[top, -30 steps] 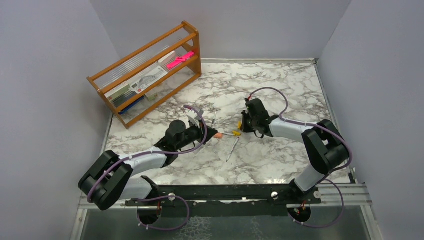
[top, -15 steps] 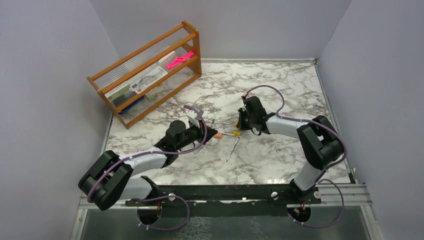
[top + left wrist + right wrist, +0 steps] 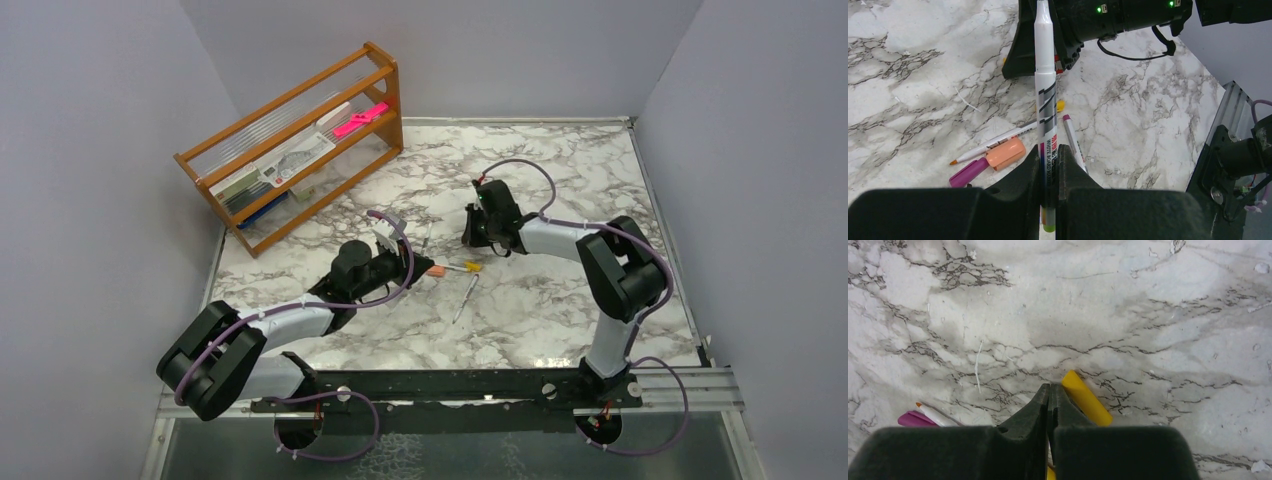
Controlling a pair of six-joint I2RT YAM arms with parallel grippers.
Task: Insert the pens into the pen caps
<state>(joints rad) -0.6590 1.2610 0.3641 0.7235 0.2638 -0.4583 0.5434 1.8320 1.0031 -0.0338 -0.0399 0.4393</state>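
Misalignment risk: left gripper [image 3: 1049, 152] clamps a pen [image 3: 1044, 75] pointing ahead, while right gripper [image 3: 1048, 388], jaws pressed together, has yellow cap [image 3: 1087, 399] just beside its fingertips, where it could skid away ungrasped.

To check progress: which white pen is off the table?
The white plastic marker with grey stripes, clamped in the left end effector; the slim white orange-tipped pen and the purple-tipped pen lie flat on the marble table.

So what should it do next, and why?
Probably ease the left hand forward, aiming its whiteboard marker at the yellow cap. The marker's bare tip points toward the right hand, which is shut just beside that cap; the two are not yet touching.
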